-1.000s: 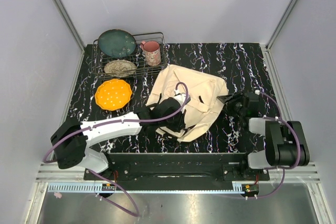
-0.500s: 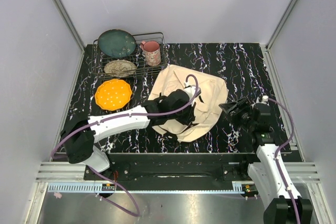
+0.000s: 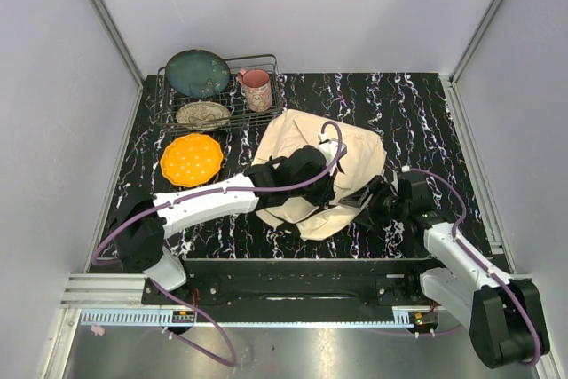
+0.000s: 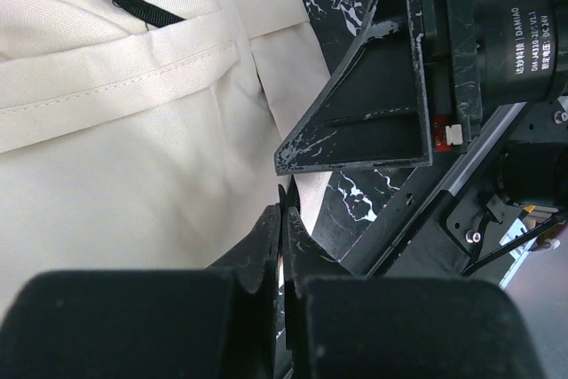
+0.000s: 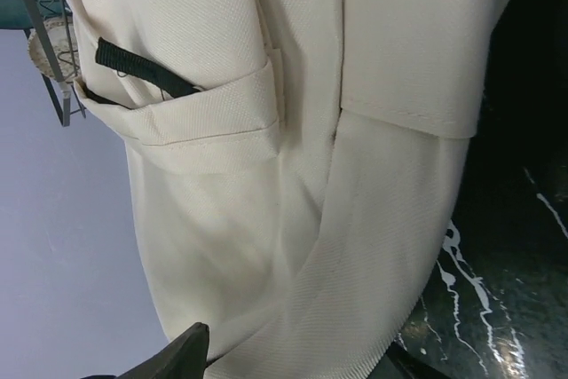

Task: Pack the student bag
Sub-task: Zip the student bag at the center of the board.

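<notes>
Since the earlier frame the right arm has unfolded from its side and swung in, so the right end effector (image 3: 374,201) now sits at the near right edge of the student bag (image 3: 355,153), while the left arm has reached further across the cloth. The right fingers stand spread, with a cream fold and strap lying between and just ahead of them, not yet gripped. The left end effector (image 4: 284,215), just beside the right one, has its fingers pressed together over the bag's edge; whether a fold of cloth is caught between them cannot be told. The bag lies slumped on the worktop (image 3: 417,113) under and just beyond both end effectors, its mouth not showing, so its contents cannot be seen. This looks like the step of getting the bag open. Next, the right fingers probably need to close on that fold so the 2 arms can part the cloth. Well beyond the left end effector and to its left, a wire rack (image 3: 266,58) holds a teal plate (image 3: 197,73), a pink mug (image 3: 256,89) and a speckled dish (image 3: 203,114); an orange plate (image 3: 191,159) lies just in front.
</notes>
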{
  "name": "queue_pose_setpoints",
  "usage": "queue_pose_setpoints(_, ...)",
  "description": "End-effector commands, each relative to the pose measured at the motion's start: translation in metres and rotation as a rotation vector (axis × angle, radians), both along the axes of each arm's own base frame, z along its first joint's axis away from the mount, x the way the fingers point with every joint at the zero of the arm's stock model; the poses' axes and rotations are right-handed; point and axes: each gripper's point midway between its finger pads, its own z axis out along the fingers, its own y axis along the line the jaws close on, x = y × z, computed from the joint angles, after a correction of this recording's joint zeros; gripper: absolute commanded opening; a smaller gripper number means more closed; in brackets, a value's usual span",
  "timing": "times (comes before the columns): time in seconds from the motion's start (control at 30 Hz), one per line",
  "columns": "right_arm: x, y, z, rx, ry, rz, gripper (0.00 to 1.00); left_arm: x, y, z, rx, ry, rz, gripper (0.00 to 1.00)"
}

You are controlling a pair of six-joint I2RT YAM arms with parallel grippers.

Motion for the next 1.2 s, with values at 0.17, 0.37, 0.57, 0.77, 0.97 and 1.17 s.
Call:
queue_pose_setpoints(0.17, 0.028, 0.026, 0.038, 0.167, -0.082, -0.025, 0.63, 0.006, -0.017, 0.036, -0.107, -0.059, -0.027, 0.00)
queue_pose_setpoints(0.37, 0.031, 0.020, 0.029, 0.114, -0.082, -0.051, 0.16, 0.006, -0.007, 0.034, -0.092, -0.069, -0.007, 0.00)
queue_pose_setpoints(0.57, 0.052, -0.010, 0.010, 0.000, -0.081, -0.264, 0.00, -0.002, 0.008, 0.029, -0.087, -0.055, 0.013, 0.00)
queue_pose_setpoints(0.77, 0.076, -0.037, 0.016, -0.009, -0.127, -0.479, 0.00, -0.014, 0.045, 0.012, -0.055, -0.031, 0.089, 0.00)
queue_pose_setpoints(0.97, 0.081, -0.039, 0.013, -0.016, -0.124, -0.476, 0.00, -0.018, 0.070, 0.005, -0.034, -0.037, 0.145, 0.00)
queue_pose_setpoints(1.17, 0.074, -0.041, 0.005, -0.013, -0.106, -0.476, 0.00, -0.021, 0.097, -0.011, 0.049, -0.042, 0.189, 0.00)
